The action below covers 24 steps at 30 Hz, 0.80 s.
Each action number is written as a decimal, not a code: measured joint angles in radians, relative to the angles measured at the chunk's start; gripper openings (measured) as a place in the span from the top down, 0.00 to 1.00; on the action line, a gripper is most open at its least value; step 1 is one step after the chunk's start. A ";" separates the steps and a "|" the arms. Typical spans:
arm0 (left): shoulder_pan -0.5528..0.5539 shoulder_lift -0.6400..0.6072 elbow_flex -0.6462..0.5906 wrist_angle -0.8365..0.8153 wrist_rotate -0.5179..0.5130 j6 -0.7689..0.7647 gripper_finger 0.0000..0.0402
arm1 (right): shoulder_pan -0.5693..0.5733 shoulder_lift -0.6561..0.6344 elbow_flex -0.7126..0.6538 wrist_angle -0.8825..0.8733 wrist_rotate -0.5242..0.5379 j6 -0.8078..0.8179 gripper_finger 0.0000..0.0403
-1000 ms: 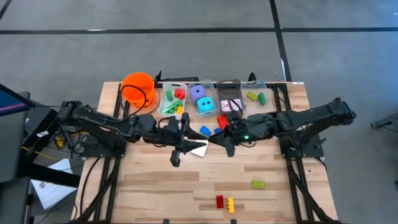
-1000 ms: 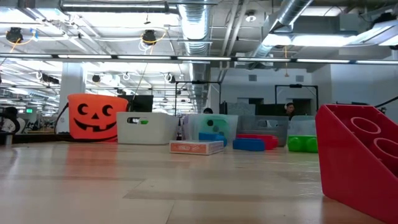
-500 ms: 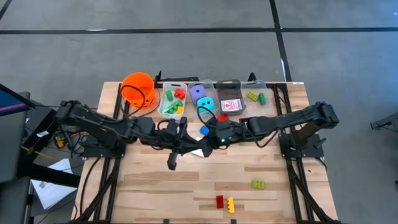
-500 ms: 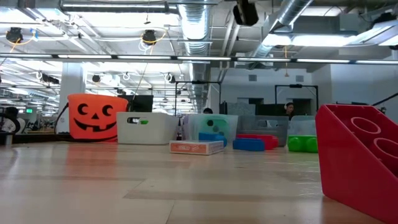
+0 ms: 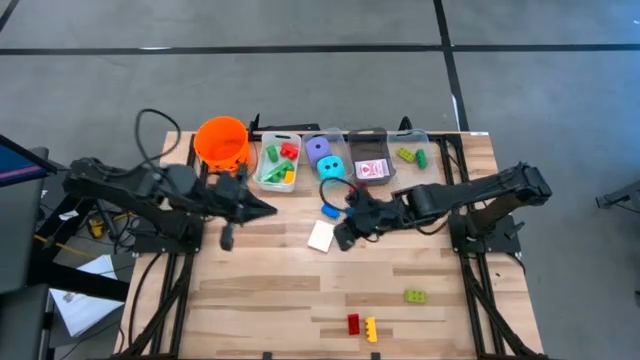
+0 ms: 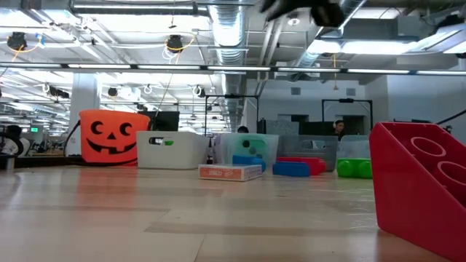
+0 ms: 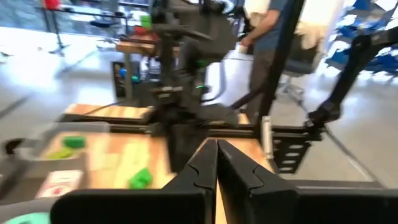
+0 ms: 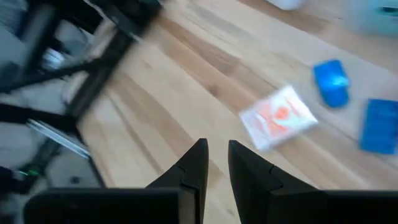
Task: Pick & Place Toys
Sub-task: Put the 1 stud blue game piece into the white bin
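High view shows you the card (image 5: 320, 236) lying flat on the table (image 5: 260, 290), just beside your right gripper (image 5: 343, 240), so it is the closest toy to grab. The right wrist view shows that gripper's fingers (image 8: 194, 163) nearly together with only a thin gap and nothing in it. Your left gripper (image 5: 270, 208) is near the orange bucket (image 5: 221, 142), and its fingers (image 7: 202, 168) are pressed shut and hold nothing, so it looks like it is out of the way for now. Two blue bricks (image 8: 333, 82) lie near the card. More bricks (image 5: 415, 296) wait near the front edge, well apart from both arms. The clear bins (image 5: 278, 163) at the back already hold bricks, dice (image 5: 330, 168) and another card, sorted by kind, so I think the loose card belongs there too.
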 joint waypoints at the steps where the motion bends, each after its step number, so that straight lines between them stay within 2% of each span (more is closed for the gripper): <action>1: 0.005 -0.022 0.000 -0.023 -0.008 0.018 0.99 | 0.009 -0.009 0.000 -0.038 0.012 -0.001 0.86; 5: 0.028 -0.062 0.001 -0.065 -0.019 0.088 0.99 | 0.053 -0.038 0.001 -0.229 0.144 -0.062 0.85; 7: 0.039 -0.048 0.001 -0.069 -0.019 0.097 0.98 | 0.073 -0.033 -0.002 -0.308 0.253 -0.092 0.85; 9: 0.055 -0.022 0.000 -0.074 -0.018 0.083 0.96 | 0.084 -0.024 -0.002 -0.331 0.307 -0.119 0.84; 14: 0.098 0.071 0.000 -0.064 -0.014 -0.035 0.87 | 0.083 -0.023 -0.069 -0.288 0.312 -0.199 0.77; 19: 0.122 0.119 -0.001 -0.055 -0.001 -0.146 0.74 | 0.068 -0.033 -0.205 -0.204 0.270 -0.227 0.60; 24: 0.133 0.090 -0.001 -0.042 0.015 -0.202 0.61 | 0.068 -0.102 -0.445 0.099 0.180 -0.311 0.39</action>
